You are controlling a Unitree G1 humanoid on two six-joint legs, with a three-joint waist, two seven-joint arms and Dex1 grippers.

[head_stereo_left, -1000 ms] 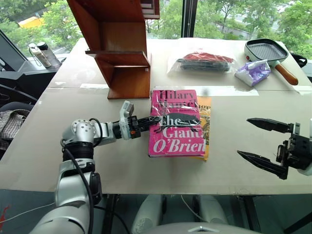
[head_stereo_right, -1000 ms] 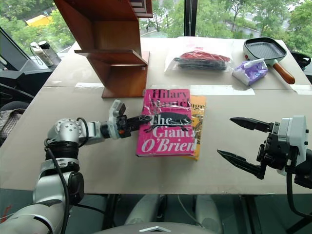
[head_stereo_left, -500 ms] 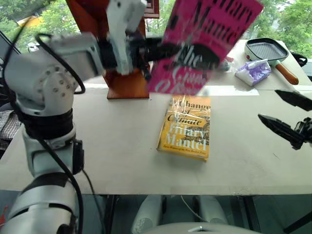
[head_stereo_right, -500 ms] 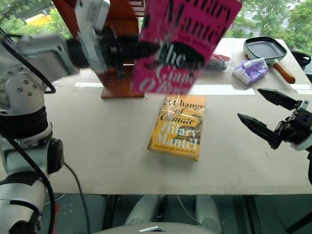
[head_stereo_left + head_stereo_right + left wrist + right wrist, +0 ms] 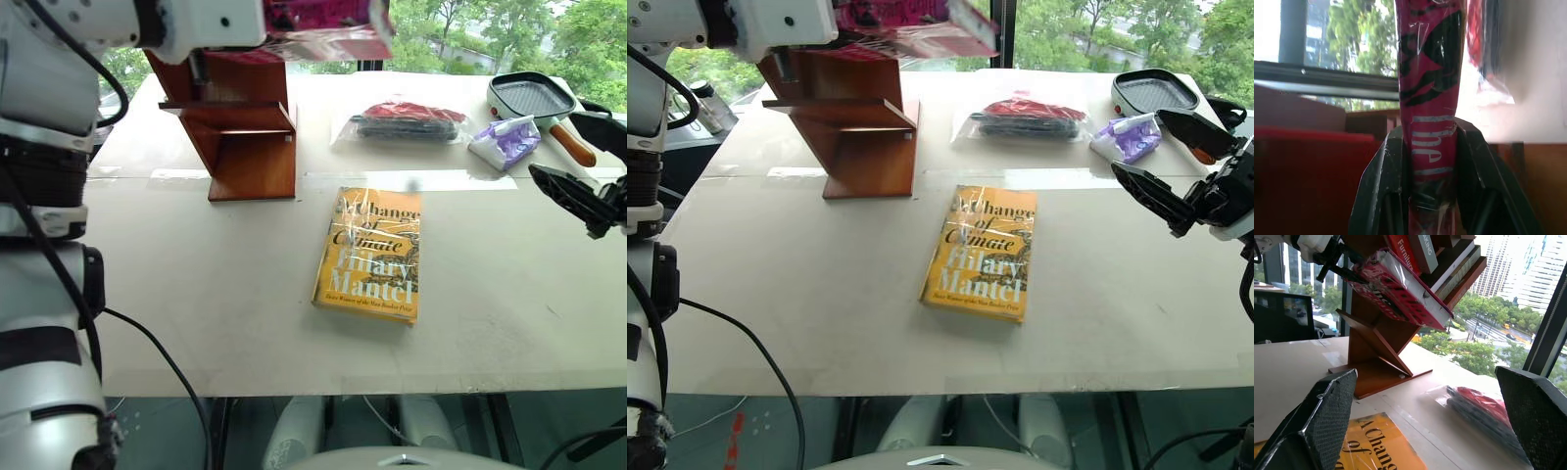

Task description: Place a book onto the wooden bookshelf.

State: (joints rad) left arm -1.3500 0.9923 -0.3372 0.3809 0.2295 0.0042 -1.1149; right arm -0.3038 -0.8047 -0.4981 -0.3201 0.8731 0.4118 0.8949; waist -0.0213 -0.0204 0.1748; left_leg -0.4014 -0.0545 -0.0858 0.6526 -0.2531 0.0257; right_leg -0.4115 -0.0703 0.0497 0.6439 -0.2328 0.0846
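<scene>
- Now the left gripper (image 5: pixel 1432 147) is pinched shut on the pink book (image 5: pixel 1430 73), one black finger (image 5: pixel 1383 176) pressed against each cover.
- High in the head views, the book (image 5: pixel 328 24) hangs in the air, lying roughly flat, level with the upper part of the wooden bookshelf (image 5: pixel 250 137) and just in front of it.
- From the right wrist view, the book (image 5: pixel 1396 289) is tilted, close to the shelf's slanted boards (image 5: pixel 1376 347) and just beside other books already standing there; whether it touches them I cannot tell.
- At the table's right edge, the right gripper (image 5: pixel 1176 166) has its two fingers spread wide with nothing between them, well apart from the shelf.
- A yellow book (image 5: pixel 372 255) lies flat in the middle of the table (image 5: pixel 196 294).
- Further back sit a clear bag with something red and black inside (image 5: pixel 407 122), a purple packet (image 5: pixel 505 142) and a grill pan (image 5: pixel 534 98) with a wooden handle.
</scene>
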